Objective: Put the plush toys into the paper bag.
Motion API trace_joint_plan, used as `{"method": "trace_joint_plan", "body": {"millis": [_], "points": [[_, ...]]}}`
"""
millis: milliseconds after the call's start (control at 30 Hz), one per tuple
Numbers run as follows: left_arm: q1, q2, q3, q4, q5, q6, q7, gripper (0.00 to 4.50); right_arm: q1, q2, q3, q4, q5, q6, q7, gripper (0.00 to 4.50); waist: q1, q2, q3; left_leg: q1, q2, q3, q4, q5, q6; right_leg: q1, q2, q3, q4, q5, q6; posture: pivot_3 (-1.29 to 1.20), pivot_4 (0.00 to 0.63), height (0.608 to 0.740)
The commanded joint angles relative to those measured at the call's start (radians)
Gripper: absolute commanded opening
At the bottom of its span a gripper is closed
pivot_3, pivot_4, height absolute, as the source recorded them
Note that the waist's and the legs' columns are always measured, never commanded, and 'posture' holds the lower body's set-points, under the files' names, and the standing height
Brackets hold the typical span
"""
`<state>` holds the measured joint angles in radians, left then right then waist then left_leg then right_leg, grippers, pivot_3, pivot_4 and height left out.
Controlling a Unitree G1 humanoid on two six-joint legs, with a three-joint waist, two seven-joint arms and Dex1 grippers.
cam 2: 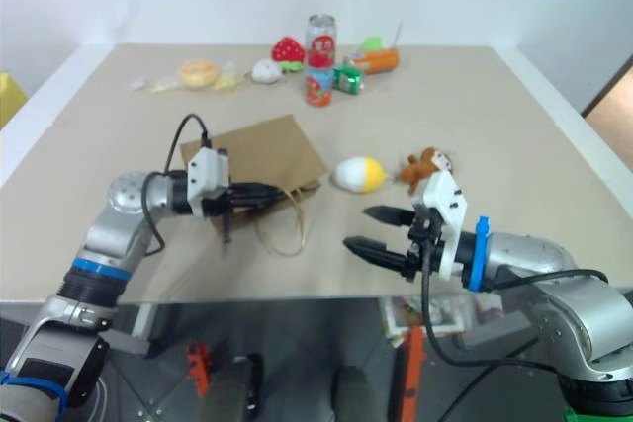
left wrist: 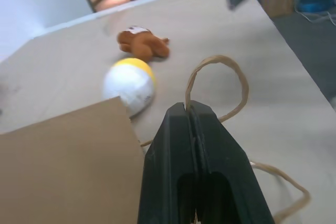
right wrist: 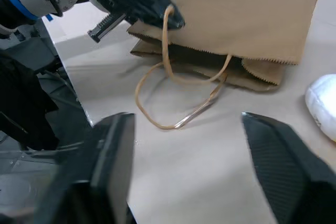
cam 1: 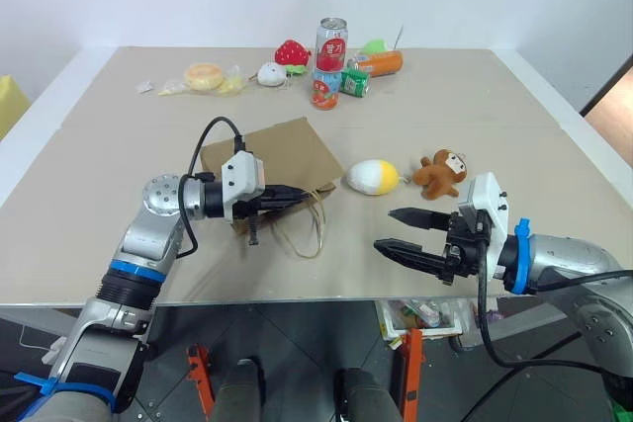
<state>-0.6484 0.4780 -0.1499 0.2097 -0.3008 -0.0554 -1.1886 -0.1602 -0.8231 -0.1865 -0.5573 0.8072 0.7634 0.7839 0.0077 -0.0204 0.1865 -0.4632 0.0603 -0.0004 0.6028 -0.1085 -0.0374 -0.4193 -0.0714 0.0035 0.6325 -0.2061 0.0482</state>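
Bare worktop (cam 1: 89, 205) at lower left and lower centre of the head view: open passage. Paper bag (cam 1: 282, 157) flat at centre, one rope handle held in the left gripper, the other looped on the surface below it. Egg toy (cam 1: 372, 177) and monkey (cam 1: 440, 173) crowd centre right. Can (cam 1: 331, 44) and clutter line the top edge.

1. A wide tan table (cam 1: 119, 195) with pale edges carried everything.
2. A brown paper bag (cam 1: 287, 150) lay flat near the middle, one rope handle held in the left gripper, the other looped on the tabletop toward the near edge.
3. A white egg toy with a yellow end (cam 1: 372, 177) lay just beside the bag, and a brown monkey toy (cam 1: 440, 173) lay close beside the egg.
4. Along the far edge sat a round bun-like toy (cam 1: 204, 75), a small white round toy (cam 1: 271, 73), a red strawberry toy (cam 1: 291, 51), a tall red can (cam 1: 331, 44), a shorter red can (cam 1: 324, 90), a green can (cam 1: 355, 82) on its side and an orange carrot-like toy (cam 1: 381, 63).
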Motion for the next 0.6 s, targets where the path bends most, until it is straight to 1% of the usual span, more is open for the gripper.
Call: {"method": "trace_joint_plan", "body": {"millis": [33, 67, 100, 133, 167, 200, 267, 400, 600], "points": [[-0.014, -0.019, 0.059, -0.085, -0.062, 0.091, 0.068, 0.0, 0.004, 0.016, -0.008, 0.012, -0.003, -0.03, 0.013, 1.89, 0.0, 0.0, 0.0, 0.0, 0.0, 0.0, 0.0, 0.0, 0.0, 0.0, 0.0, 0.0, 0.0, 0.0, 0.0, 0.0, 0.15, 0.74], [-0.014, -0.021, 0.064, -0.091, -0.067, 0.102, 0.077, 0.0, -0.002, 0.022, -0.002, 0.019, -0.005, -0.034, 0.012, 1.55, 0.0, 0.0, 0.0, 0.0, 0.0, 0.0, 0.0, 0.0, 0.0, 0.0, 0.0, 0.0, 0.0, 0.0, 0.0, 0.0, 0.15, 0.74], [-0.013, -0.024, 0.069, -0.099, -0.073, 0.116, 0.089, 0.0, -0.011, 0.032, 0.006, 0.028, -0.008, -0.04, 0.012, 1.03, 0.0, 0.0, 0.0, 0.0, 0.0, 0.0, 0.0, 0.0, 0.0, 0.0, 0.0, 0.0, 0.0, 0.0, 0.0, 0.0, 0.15, 0.74], [-0.013, -0.028, 0.075, -0.107, -0.08, 0.131, 0.098, 0.0, -0.023, 0.045, 0.017, 0.039, -0.012, -0.045, 0.009, 0.77, 0.0, 0.0, 0.0, 0.0, 0.0, 0.0, 0.0, 0.0, 0.0, 0.0, 0.0, 0.0, 0.0, 0.0, 0.0, 0.0, 0.15, 0.74], [-0.012, -0.032, 0.081, -0.116, -0.087, 0.146, 0.11, 0.0, -0.036, 0.058, 0.032, 0.049, -0.021, -0.051, 0.007, 0.2, 0.0, 0.0, 0.0, 0.0, 0.0, 0.0, 0.0, 0.0, 0.0, 0.001, 0.001, 0.0, 0.0, 0.0, 0.0, 0.0, 0.15, 0.74], [-0.012, -0.035, 0.083, -0.124, -0.091, 0.156, 0.118, 0.0, -0.044, 0.066, 0.042, 0.056, -0.028, -0.055, 0.006, 0.07, -0.001, 0.0, 0.0, 0.001, 0.0, 0.0, 0.0, 0.0, 0.0, 0.001, 0.001, 0.0, 0.0, 0.001, 0.0, 0.0, 0.15, 0.74], [-0.015, -0.042, 0.091, -0.136, -0.104, 0.178, 0.133, 0.0, -0.08, 0.096, 0.096, 0.08, -0.073, -0.081, -0.003, 0.07, 0.0, 0.0, 0.0, 0.001, 0.0, -0.001, 0.0, 0.0, 0.0, 0.001, 0.001, 0.0, 0.0, 0.001, 0.0, 0.0, 0.15, 0.74], [-0.024, -0.058, 0.11, -0.158, -0.133, 0.222, 0.163, 0.0, -0.203, 0.182, 0.238, 0.174, -0.227, -0.12, -0.082, 0.07, -0.005, 0.0, 0.0, 0.002, 0.0, -0.001, 0.001, 0.0, 0.0, 0.001, 0.002, 0.001, 0.0, 0.002, -0.001, 0.0, 0.15, 0.74], [-0.046, -0.101, 0.142, -0.186, -0.184, 0.307, 0.243, 0.0, -0.358, 0.332, 0.362, 0.333, -0.379, -0.207, -0.139, 0.07, -0.003, -0.001, -0.001, 0.001, 0.001, -0.002, 0.0, 0.001, 0.001, 0.0, 0.003, 0.002, 0.0, 0.003, -0.001, 0.0, 0.15, 0.74]]}}
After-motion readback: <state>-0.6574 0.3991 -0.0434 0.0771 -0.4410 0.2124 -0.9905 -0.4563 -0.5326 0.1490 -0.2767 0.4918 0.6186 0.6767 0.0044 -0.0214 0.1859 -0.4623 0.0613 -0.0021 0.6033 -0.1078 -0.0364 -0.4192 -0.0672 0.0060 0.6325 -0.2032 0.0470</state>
